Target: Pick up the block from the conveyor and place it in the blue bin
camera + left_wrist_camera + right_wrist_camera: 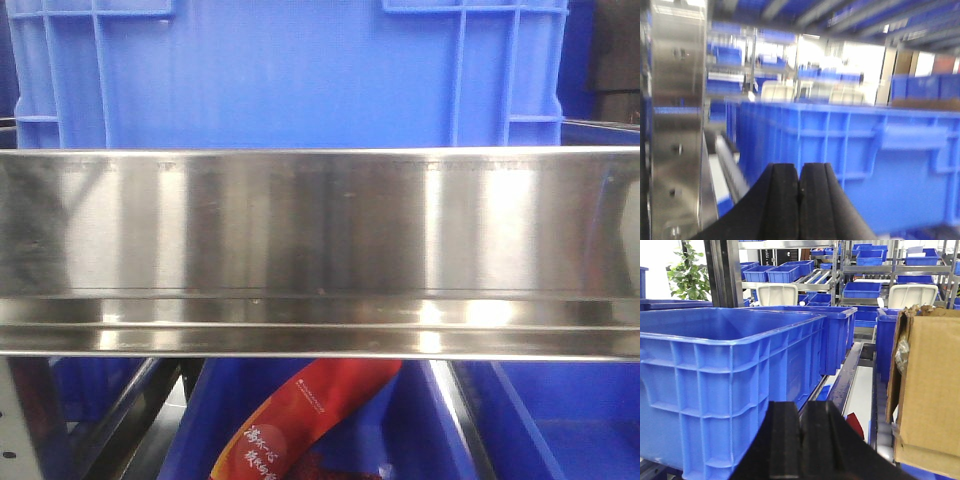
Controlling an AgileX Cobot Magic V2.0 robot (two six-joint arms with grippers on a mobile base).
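Note:
A small red block [854, 422] lies on the pale conveyor belt [860, 390] in the right wrist view, half hidden behind my right finger. My right gripper [803, 406] is shut with nothing in it, close above and left of the block. The big blue bin [725, 385] stands just left of it, open top towards me. The left wrist view is blurred. In it my left gripper [800, 169] is shut and empty, facing the side wall of a blue bin [860, 160], with a conveyor strip [722, 172] to the left. The front view shows neither gripper nor block.
A cardboard box [927, 390] stands close on the right of the belt. More blue bins [837, 337] line the belt behind. A steel rail [320, 250] spans the front view, with a blue bin [290, 70] behind it and a red packet [300, 420] below. A steel post [675, 125] stands left.

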